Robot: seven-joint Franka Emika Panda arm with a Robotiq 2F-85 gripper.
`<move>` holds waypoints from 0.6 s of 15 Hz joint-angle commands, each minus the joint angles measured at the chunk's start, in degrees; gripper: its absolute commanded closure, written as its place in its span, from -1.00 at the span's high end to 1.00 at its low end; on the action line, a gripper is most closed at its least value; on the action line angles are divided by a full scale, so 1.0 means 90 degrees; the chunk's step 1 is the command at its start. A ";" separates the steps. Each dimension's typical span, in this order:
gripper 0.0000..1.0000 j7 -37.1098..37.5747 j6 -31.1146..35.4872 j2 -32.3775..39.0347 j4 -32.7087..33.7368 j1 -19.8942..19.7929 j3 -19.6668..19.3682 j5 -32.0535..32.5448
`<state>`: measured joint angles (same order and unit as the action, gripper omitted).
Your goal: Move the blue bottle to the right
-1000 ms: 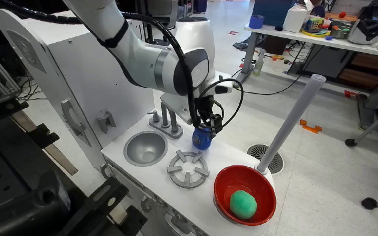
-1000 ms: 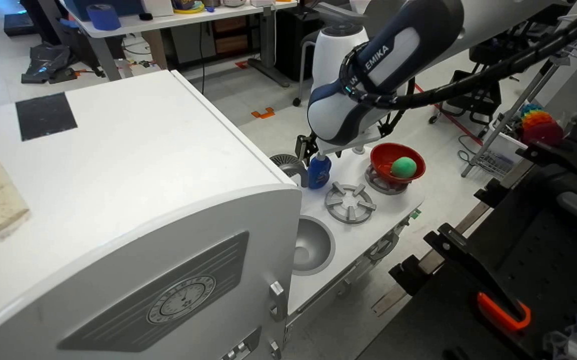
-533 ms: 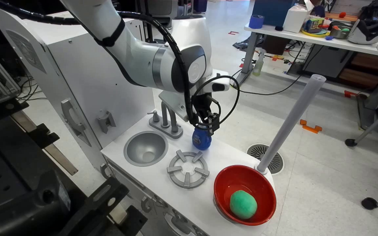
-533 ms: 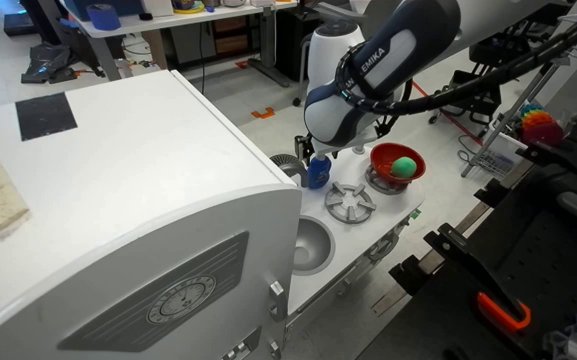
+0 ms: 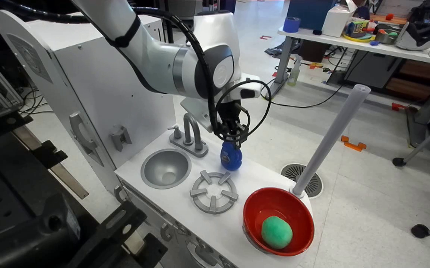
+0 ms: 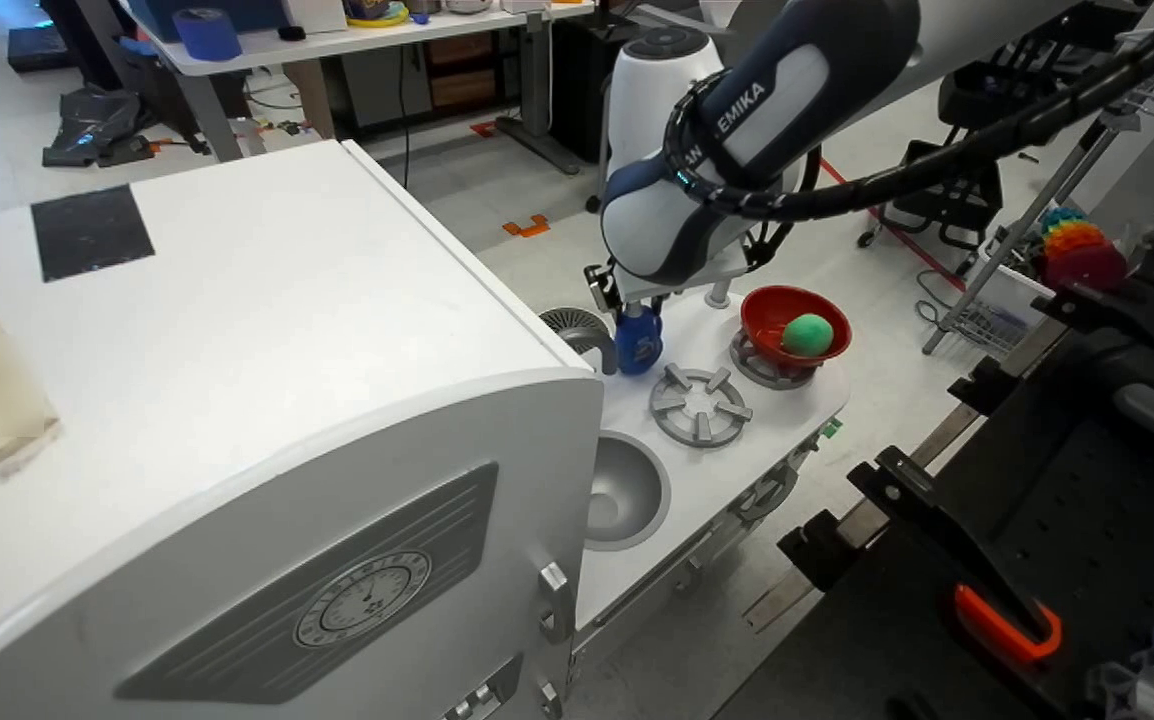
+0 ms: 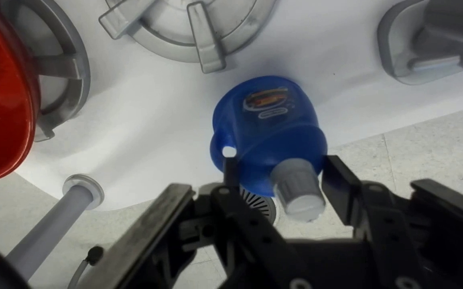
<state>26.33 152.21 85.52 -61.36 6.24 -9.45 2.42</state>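
Note:
The blue bottle point(image 5: 231, 158) is at the rear of the white toy counter, between the faucet and the near burner, in both exterior views. From above, the wrist view has the rounded bottle point(image 7: 271, 116) with its cap point(image 7: 297, 188) pointing toward the camera and leaning a little. My gripper point(image 7: 281, 172) is closed in around its upper part: one finger lies at the handle hole, the opposite one against the other shoulder. In an exterior view my gripper point(image 5: 236, 142) covers the cap. The bottle's base still touches the counter.
A red bowl point(image 5: 254, 208) holding a green ball point(image 5: 276, 232) sits on a burner at the counter's end, beside an upright grey pole point(image 5: 332, 139). A grey burner ring point(image 5: 213, 204), sink point(image 5: 151, 167) and faucet point(image 5: 195, 134) are near the bottle. A tall white cabinet point(image 6: 267, 280) borders the counter.
The fingers have closed in on the bottle from wide apart. The arm has stayed at about the same height, and the bottle has shifted and turned a little.

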 commanded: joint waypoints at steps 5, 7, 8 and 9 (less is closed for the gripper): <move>-0.51 0.0535 -0.0065 -0.0023 0.0042 0.0072 -0.0323 -0.0165; -0.52 0.0797 -0.0114 -0.0023 0.0135 -0.0223 -0.0071 0.0262; -0.52 0.0836 -0.0133 -0.0023 0.0154 -0.0300 -0.0041 0.0290; -0.52 0.0914 -0.0149 -0.0023 0.0165 -0.0364 -0.0015 0.0333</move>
<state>32.04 152.22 85.31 -61.21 5.38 -11.24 3.20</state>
